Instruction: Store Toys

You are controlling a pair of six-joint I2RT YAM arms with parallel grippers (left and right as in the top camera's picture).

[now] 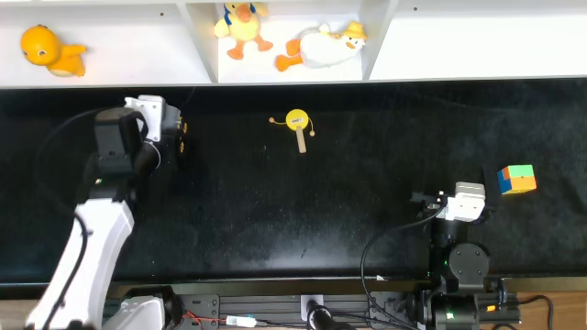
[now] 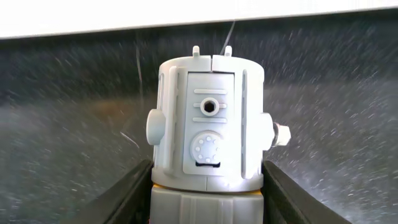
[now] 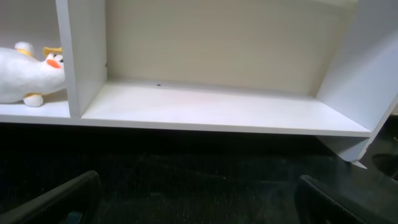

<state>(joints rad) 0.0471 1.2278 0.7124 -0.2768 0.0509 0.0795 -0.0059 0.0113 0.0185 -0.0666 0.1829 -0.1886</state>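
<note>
A white cylinder-shaped robot toy (image 2: 208, 124) stands upright between the dark fingers (image 2: 127, 196) of my left gripper (image 2: 208, 183), which is shut on its lower body. In the top view my left gripper (image 1: 177, 135) is at the table's far left, just before the white shelf (image 1: 293, 81). A yellow rattle drum (image 1: 298, 124) lies on the black table ahead of the middle compartment. A multicoloured cube (image 1: 516, 179) sits at the right. My right gripper (image 1: 459, 203) (image 3: 199, 199) stands open with nothing in it, well above the table near the front right and facing the shelf.
The shelf's left compartment holds an orange duck (image 1: 50, 50). The middle one holds a yellow plush duck (image 1: 243, 27) and a white plush duck (image 1: 321, 48) (image 3: 25, 78). The right compartment's floor (image 3: 224, 109) is bare. The black tabletop (image 1: 303, 211) spreads between the arms.
</note>
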